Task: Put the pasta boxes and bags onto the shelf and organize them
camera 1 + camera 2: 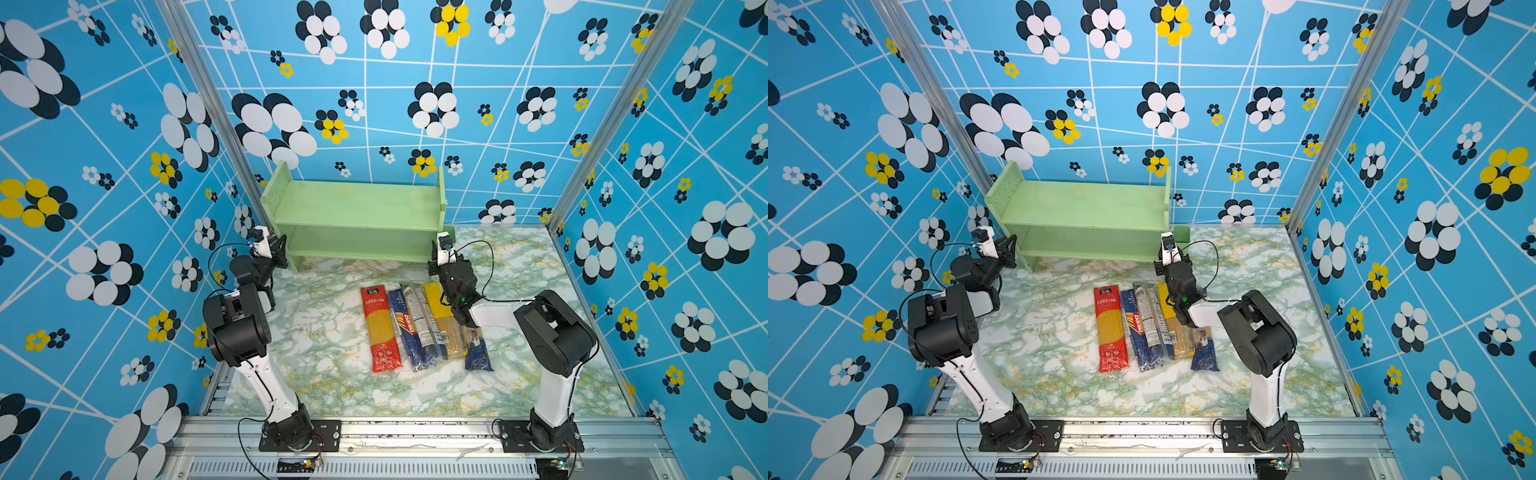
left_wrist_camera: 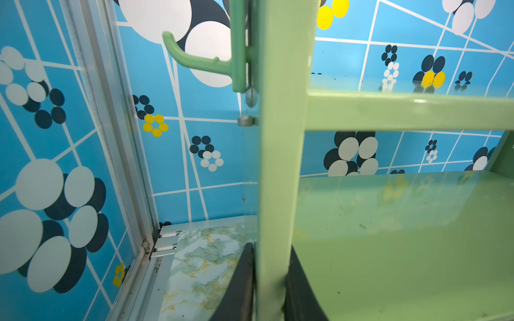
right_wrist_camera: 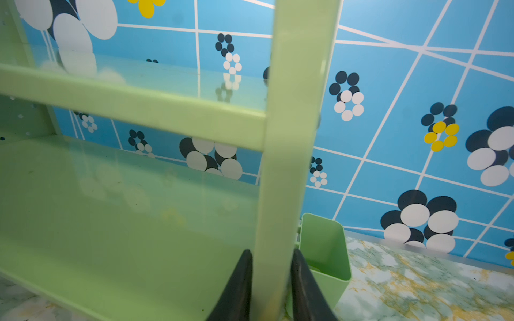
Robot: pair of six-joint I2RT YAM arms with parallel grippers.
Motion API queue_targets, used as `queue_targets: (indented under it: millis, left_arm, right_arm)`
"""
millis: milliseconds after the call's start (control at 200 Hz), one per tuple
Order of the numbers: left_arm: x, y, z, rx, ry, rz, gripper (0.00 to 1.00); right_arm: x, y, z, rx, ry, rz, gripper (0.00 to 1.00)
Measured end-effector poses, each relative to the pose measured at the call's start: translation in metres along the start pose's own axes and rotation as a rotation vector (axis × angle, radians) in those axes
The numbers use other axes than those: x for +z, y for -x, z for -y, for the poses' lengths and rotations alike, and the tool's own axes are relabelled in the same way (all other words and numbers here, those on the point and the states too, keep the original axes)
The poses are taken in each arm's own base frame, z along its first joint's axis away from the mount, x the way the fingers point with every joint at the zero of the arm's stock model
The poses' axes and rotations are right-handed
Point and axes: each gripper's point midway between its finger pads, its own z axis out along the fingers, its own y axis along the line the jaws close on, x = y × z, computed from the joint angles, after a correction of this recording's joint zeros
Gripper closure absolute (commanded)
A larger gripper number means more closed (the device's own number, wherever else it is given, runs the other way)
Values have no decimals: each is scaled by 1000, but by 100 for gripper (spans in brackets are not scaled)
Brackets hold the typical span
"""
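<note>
The pale green shelf (image 1: 357,208) (image 1: 1084,208) stands at the back of the marble table with both tiers bare. My left gripper (image 1: 282,249) (image 2: 271,250) is shut on the front edge of its left side panel (image 2: 283,139). Low on the right side panel (image 3: 292,139), my right gripper (image 1: 434,259) (image 3: 271,254) is shut too. The pasta packs lie side by side mid-table: a red bag (image 1: 380,328), a dark blue Barilla pack (image 1: 407,328), a blue pack with a white label (image 1: 419,320), a yellow-topped clear bag (image 1: 440,316) and a clear bag with a blue end (image 1: 478,353), partly under my right arm.
A small green cup (image 3: 325,250) (image 1: 1181,232) hangs on the outside of the shelf's right panel, beside my right fingers. A green hook (image 2: 194,59) sticks out from the left panel. Patterned blue walls enclose the table on three sides.
</note>
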Motion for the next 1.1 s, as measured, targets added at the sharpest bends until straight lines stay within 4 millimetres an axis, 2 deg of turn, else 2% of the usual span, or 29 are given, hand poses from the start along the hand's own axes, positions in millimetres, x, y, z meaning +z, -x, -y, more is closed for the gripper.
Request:
queue_targets:
  millis: [175,615,1100]
  left_arm:
    - [3,-1,22,0,-22,-9,98]
    - [14,-3,65,4,-60,-49,100]
    - [16,-5,97,16,-68,-105,100]
  right_arm:
    - [4,0,22,0,-40,-7,74]
    - [0,-3,65,2,-89,-40,75]
    - [6,-5,97,4,-129,-43,74]
